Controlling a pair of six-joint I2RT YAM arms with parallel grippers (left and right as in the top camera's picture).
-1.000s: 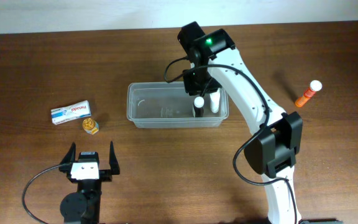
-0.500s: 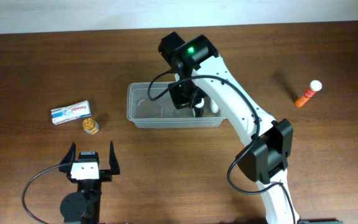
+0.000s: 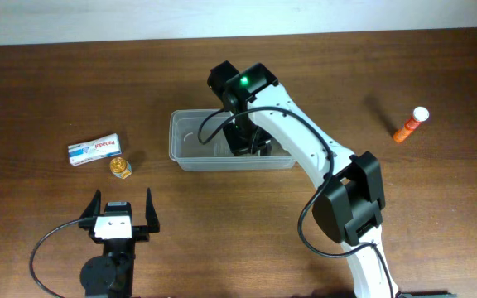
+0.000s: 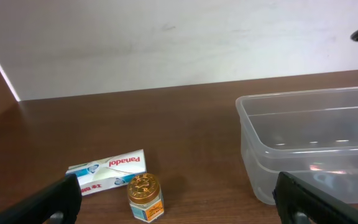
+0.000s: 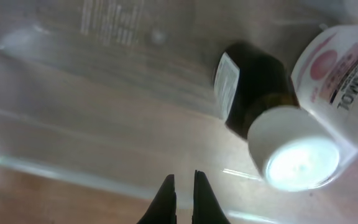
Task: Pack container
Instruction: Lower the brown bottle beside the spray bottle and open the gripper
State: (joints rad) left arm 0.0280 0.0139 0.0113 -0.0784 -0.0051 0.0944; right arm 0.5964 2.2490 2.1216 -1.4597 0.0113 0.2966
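- Right claw [image 5: 182, 186] is clenched on nothing, above the container [image 3: 190, 116] at the middle of the worktop [image 3: 40, 83], beside a dark bottle [image 5: 253, 87].
- It is best lifted straight up, clear of that and the white bottle [image 5: 347, 68].
- Left claw [image 3: 122, 207] rests released, well apart.

Inventory on the counter [image 3: 40, 83]: several things. Containers: one clear plastic container [image 3: 190, 136]. Bottles: two, both inside the container, consisting of one dark bottle [image 5: 253, 93] with a white cap and one white bottle [image 5: 347, 68] with a pink label. Boxes: one, a white and blue box [image 3: 95, 150] printed "Panadol", lying on the counter outside the container. Jars: one small jar [image 3: 121, 166] with a gold lid, just beside the box. Tubes: one orange tube [image 3: 410, 125] with a white cap, lying well apart from the container. Loose items in total: five, two in the container and three on the counter. Robot arms: two, the left arm [image 3: 110, 248] and the right arm [image 3: 305, 141].
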